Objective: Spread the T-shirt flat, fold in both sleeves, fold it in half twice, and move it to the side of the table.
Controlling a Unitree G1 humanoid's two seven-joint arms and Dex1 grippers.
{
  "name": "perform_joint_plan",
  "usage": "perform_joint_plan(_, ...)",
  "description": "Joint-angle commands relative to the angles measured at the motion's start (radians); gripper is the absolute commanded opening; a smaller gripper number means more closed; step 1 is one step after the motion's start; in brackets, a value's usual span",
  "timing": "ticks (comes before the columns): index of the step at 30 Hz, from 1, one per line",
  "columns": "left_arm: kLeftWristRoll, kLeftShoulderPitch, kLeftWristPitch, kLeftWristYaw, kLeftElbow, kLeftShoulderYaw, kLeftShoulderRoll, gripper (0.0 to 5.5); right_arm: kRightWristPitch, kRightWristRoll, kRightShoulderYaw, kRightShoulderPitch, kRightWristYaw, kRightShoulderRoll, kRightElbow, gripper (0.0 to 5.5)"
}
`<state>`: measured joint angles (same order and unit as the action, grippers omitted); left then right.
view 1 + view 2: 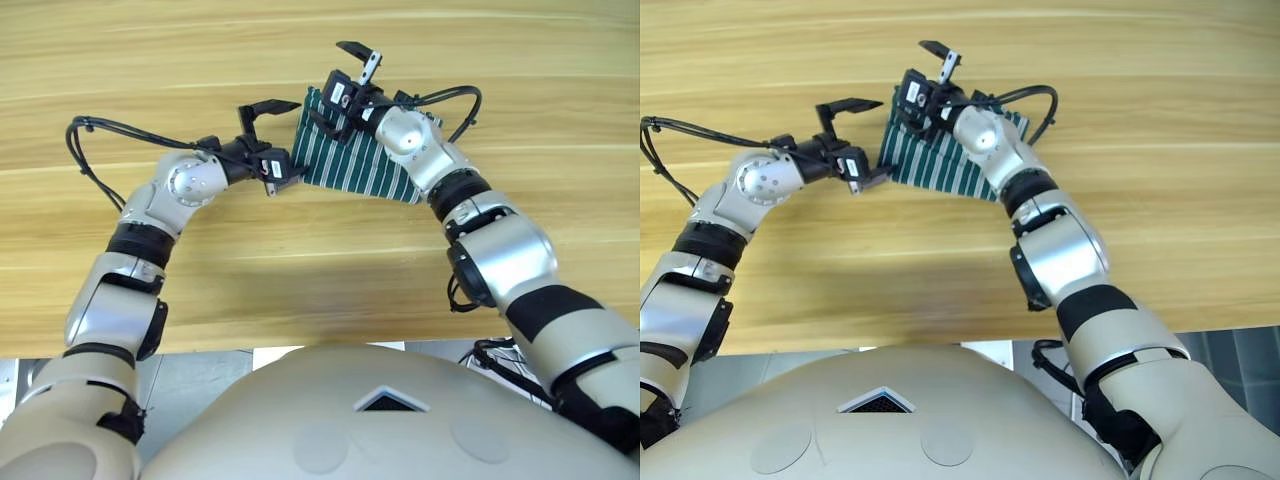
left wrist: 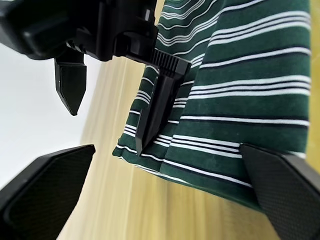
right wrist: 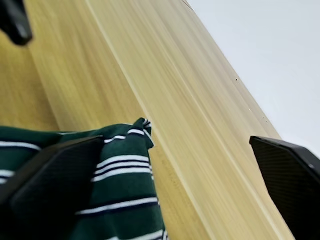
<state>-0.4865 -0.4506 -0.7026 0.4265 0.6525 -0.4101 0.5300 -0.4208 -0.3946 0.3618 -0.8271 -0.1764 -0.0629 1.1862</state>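
A green T-shirt (image 1: 358,158) with white stripes lies folded into a small rectangle on the wooden table (image 1: 300,290). My left gripper (image 1: 290,142) is open at the shirt's left edge, and its fingers (image 2: 45,195) straddle that edge with nothing held. My right gripper (image 1: 340,78) is open over the shirt's far left corner. Its lower finger (image 2: 155,115) points down at the cloth and the other finger is raised. In the right wrist view the shirt's corner (image 3: 125,200) lies between its open fingers (image 3: 295,185).
Bare wood stretches all around the shirt, widest to the left and to the right. The table's near edge (image 1: 200,350) runs just in front of me. The right forearm (image 1: 440,170) covers the shirt's right end.
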Motion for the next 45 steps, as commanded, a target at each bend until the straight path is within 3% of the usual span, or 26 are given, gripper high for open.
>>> perform_joint_plan(1,-0.138,-0.007,0.037,-0.048,0.071,-0.073,0.015,5.36,0.003,-0.004,-0.005,-0.029,0.004,0.005,0.019,5.4)
perform_joint_plan(7,-0.239,0.019,0.024,-0.093,0.073,-0.161,0.058,5.36,0.035,-0.036,0.005,-0.051,0.066,-0.012,0.061,5.4)
perform_joint_plan(22,-0.221,0.043,0.026,-0.133,0.109,-0.195,0.066,5.36,0.091,-0.043,-0.069,-0.066,0.234,-0.091,0.153,5.4)
perform_joint_plan(30,-0.183,0.022,0.022,-0.162,0.148,-0.174,0.055,5.36,-0.159,0.057,-0.183,-0.069,0.275,-0.094,0.081,5.4)
perform_joint_plan(34,-0.091,0.002,0.013,-0.179,0.153,-0.115,0.041,5.36,-0.271,0.113,-0.19,-0.022,0.109,-0.077,0.007,5.4)
perform_joint_plan(37,0.026,-0.022,0.023,-0.187,0.16,-0.028,0.018,5.36,-0.303,0.123,-0.133,0.048,-0.119,-0.07,-0.038,5.4)
perform_joint_plan(39,0.087,-0.051,0.043,-0.22,0.175,0.036,0.001,5.36,-0.296,0.068,-0.073,0.087,-0.181,-0.092,-0.039,5.4)
perform_joint_plan(45,0.297,-0.083,0.015,-0.224,0.124,0.22,-0.05,5.36,-0.038,-0.162,0.099,0.125,0.035,-0.14,0.103,5.4)
